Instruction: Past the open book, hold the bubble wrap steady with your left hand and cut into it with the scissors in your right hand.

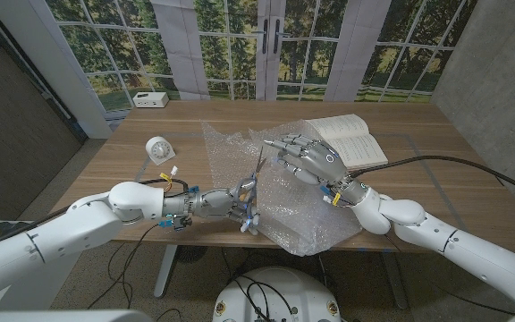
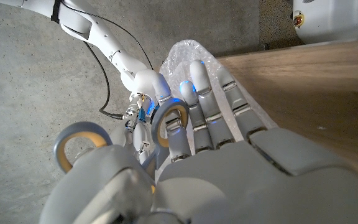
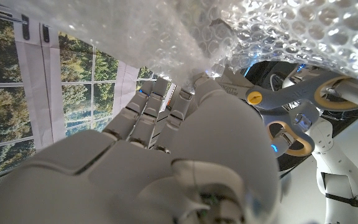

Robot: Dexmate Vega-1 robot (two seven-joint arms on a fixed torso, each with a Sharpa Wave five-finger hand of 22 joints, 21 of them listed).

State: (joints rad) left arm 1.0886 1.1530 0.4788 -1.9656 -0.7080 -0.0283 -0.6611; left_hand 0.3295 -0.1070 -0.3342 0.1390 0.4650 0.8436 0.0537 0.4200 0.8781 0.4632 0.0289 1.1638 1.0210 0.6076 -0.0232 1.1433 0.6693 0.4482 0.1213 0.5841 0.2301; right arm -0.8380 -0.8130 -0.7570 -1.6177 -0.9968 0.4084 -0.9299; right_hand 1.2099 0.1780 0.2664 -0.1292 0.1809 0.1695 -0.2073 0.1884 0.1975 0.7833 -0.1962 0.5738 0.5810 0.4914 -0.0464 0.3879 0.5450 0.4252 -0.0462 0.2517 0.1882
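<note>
The bubble wrap (image 1: 284, 192) lay spread over the middle of the wooden table (image 1: 436, 170). It was a clear, crinkled sheet with rows of small round bubbles that caught the light. Its near edge reached the table's front edge, and its far right part lay just beside the open book (image 1: 351, 143). The sheet was creased and lifted in folds rather than lying flat, with a raised ridge under the right hand (image 1: 307, 156).

That hand reached over the wrap from the book's side, its fingers stretched out close together against the raised fold. In the right wrist view the right hand (image 3: 166, 162) had its fingertips tucked against the bubble wrap (image 3: 278, 37), which draped over them. Whether the thumb pinched the sheet could not be told.

The scissors (image 1: 257, 174) were in the left hand (image 1: 240, 201), not the right. They stood over the wrap's left part with the blades pointing up and away toward the right hand. In the left wrist view the left hand (image 2: 229, 162) had its fingers closed on the scissors (image 2: 169, 121), through grey handle rings lined in yellow, with a fold of bubble wrap (image 2: 191, 53) just past the fingertips. The right wrist view showed the scissors (image 3: 272, 99) with a yellow pivot, close under the sheet.
</note>
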